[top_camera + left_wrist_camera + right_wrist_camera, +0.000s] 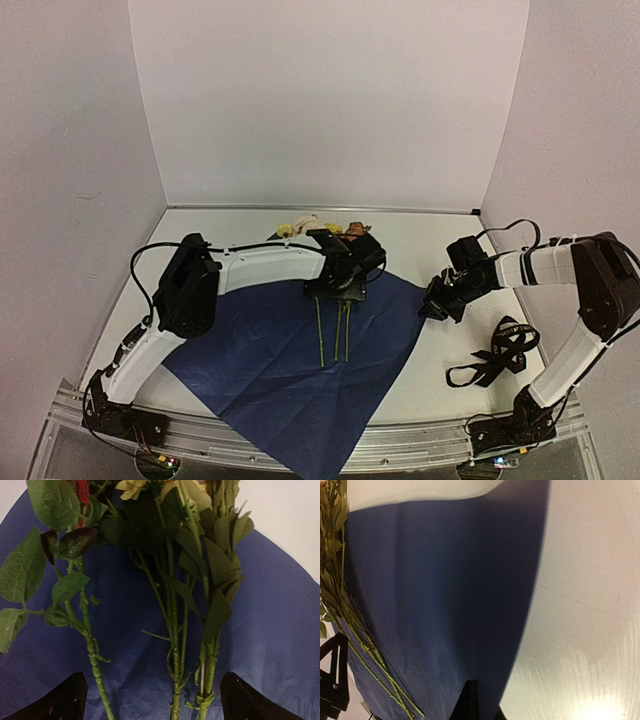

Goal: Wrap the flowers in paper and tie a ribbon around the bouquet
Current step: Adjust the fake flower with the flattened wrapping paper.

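Both arms are smooth white plastic shells joined by bulky black motor housings. The white-and-black left arm (250, 265) has a thin black cable (135, 272) looping off its elbow toward nine o'clock. The white-and-black right arm (545, 265) has a similar black cable loop (512, 221) at twelve o'clock of its wrist. Black base blocks (125, 420) carry tiny green and red lights (168, 462). The left gripper (337, 296) has matte black wedge fingers (65, 702).

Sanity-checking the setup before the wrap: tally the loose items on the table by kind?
Bunch of yellow, cream and rust flowers with green stems: 1
Large dark navy paper sheet: 1
Narrow black fabric ribbon: 1
Total: 3
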You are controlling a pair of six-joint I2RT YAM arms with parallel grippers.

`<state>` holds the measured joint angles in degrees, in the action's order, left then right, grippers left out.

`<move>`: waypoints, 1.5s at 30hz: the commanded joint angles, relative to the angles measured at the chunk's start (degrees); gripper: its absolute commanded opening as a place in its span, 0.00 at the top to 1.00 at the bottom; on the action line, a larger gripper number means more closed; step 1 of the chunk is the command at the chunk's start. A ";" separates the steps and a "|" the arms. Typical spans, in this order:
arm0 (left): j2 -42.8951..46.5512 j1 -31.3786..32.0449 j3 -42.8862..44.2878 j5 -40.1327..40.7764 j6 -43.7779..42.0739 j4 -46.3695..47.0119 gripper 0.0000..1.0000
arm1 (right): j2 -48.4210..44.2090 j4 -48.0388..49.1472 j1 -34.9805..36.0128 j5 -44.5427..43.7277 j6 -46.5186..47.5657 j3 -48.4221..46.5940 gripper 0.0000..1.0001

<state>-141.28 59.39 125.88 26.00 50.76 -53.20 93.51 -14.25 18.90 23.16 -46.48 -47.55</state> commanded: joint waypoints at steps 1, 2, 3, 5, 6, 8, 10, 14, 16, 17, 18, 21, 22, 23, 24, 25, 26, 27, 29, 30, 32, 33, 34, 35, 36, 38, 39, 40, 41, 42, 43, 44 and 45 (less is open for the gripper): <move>-1.00 1.39 6.84 3.64 -1.88 -1.19 0.08 | -1.48 -0.34 0.06 -1.43 0.86 0.33 1.00; -1.64 1.55 7.36 3.52 -2.25 -1.06 0.10 | -1.40 -0.34 0.06 -1.37 0.86 0.34 1.00; -2.38 1.60 7.90 3.19 -2.54 -0.91 0.12 | -1.32 -0.29 0.03 -1.36 0.86 0.35 1.00; -3.63 1.61 8.61 2.83 -3.28 -0.21 0.18 | -1.22 -0.23 0.06 -1.44 0.85 0.35 1.00; -4.08 1.61 8.87 2.79 -3.75 0.38 0.20 | -1.16 -0.25 0.08 -1.45 0.82 0.35 1.00; -5.29 1.33 10.10 3.11 -4.18 0.40 0.23 | -1.07 -0.30 0.03 -1.40 0.86 0.35 1.00; -6.65 0.45 11.26 3.10 -3.99 0.04 0.27 | -0.92 -0.34 0.05 -1.39 0.86 0.29 1.00; -7.94 -0.87 10.44 1.21 -5.35 2.72 0.32 | -0.80 -0.36 0.05 -1.48 0.89 0.17 1.00; -8.51 -1.10 10.68 0.79 -6.14 3.22 0.34 | -0.79 -0.41 0.05 -1.55 1.01 0.03 1.00; -8.96 -1.26 10.83 0.59 -6.12 3.28 0.34 | -0.73 -0.42 0.06 -1.53 1.05 -0.09 1.00; -9.16 -1.41 10.81 0.47 -6.11 3.36 0.34 | -0.68 -0.51 0.01 -1.47 1.12 -0.23 1.00; -9.02 -1.80 9.24 0.49 -6.37 4.63 0.37 | -0.46 -0.70 0.02 -1.59 1.30 -0.65 1.00; -8.84 -2.03 8.60 0.35 -6.33 5.09 0.39 | -0.45 -0.78 0.04 -1.74 1.38 -0.72 1.00; -8.61 -2.25 7.89 0.21 -6.30 5.57 0.42 | -0.44 -0.89 0.05 -1.93 1.49 -0.77 1.00; -8.36 -2.49 7.21 0.05 -6.29 6.07 0.44 | -0.44 -1.02 0.04 -2.19 1.65 -0.79 1.00; -8.10 -2.74 6.56 -0.21 -6.32 6.50 0.48 | -0.44 -1.18 0.03 -2.46 1.79 -0.82 1.00; -7.82 -3.00 5.80 -0.48 -6.38 6.86 0.52 | -0.44 -1.39 0.03 -2.73 1.93 -0.88 1.00; -7.61 -3.32 5.02 -0.64 -6.44 7.17 0.56 | -0.44 -1.60 0.05 -3.00 2.07 -0.94 1.00; -6.94 -3.74 3.81 -0.89 -6.55 7.91 0.64 | -0.36 -1.83 0.02 -3.49 2.16 -0.96 1.00; -6.68 -4.01 3.12 -1.01 -6.55 8.24 0.66 | -0.32 -1.94 0.01 -3.80 2.20 -0.97 1.00; -6.07 -4.24 2.28 -0.91 -6.55 8.78 0.73 | -0.38 -2.16 0.02 -4.66 2.24 -0.86 1.00; -5.78 -4.36 1.91 -0.75 -6.54 8.90 0.75 | -0.46 -2.33 0.00 -5.41 2.26 -0.68 1.00; -5.50 -4.42 1.51 -0.53 -6.48 9.07 0.76 | -0.61 -2.46 0.01 -6.21 2.23 -0.43 1.00; -4.94 -4.47 0.97 -0.38 -6.47 9.37 0.78 | -0.80 -2.62 0.02 -7.01 2.15 -0.22 1.00; -4.41 -4.49 0.26 -0.20 -6.58 9.75 0.79 | -0.95 -2.72 0.05 -7.75 2.07 0.04 1.00; -3.16 -4.65 -1.39 0.01 -6.76 10.80 0.80 | -1.17 -2.80 0.05 -9.19 2.04 0.53 1.00; -2.48 -4.80 -2.03 0.07 -6.80 11.25 0.81 | -1.39 -2.80 0.08 -9.87 1.98 0.69 1.00; -1.96 -5.03 -2.55 0.06 -6.73 11.43 0.81 | -1.60 -2.76 0.15 -10.65 1.94 0.90 1.00; -1.53 -5.30 -3.03 0.02 -6.62 11.50 0.81 | -1.83 -2.71 0.26 -11.48 1.93 1.15 1.00; -1.15 -5.61 -3.56 0.01 -6.49 11.59 0.82 | -2.22 -2.67 0.47 -12.43 1.96 1.41 1.00; -0.62 -5.87 -4.53 -0.09 -6.47 11.98 0.82 | -2.69 -2.47 0.90 -13.78 1.99 1.80 1.00; -0.20 -6.20 -5.59 -0.15 -6.47 12.34 0.83 | -3.08 -2.30 1.35 -15.48 1.97 2.22 1.00; 0.32 -6.48 -6.60 -0.32 -6.47 12.80 0.83 | -3.63 -2.24 1.83 -17.17 1.94 2.59 1.00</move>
<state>-145.52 55.09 122.45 25.32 44.56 -40.83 93.05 -14.60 19.48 14.95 -45.00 -46.66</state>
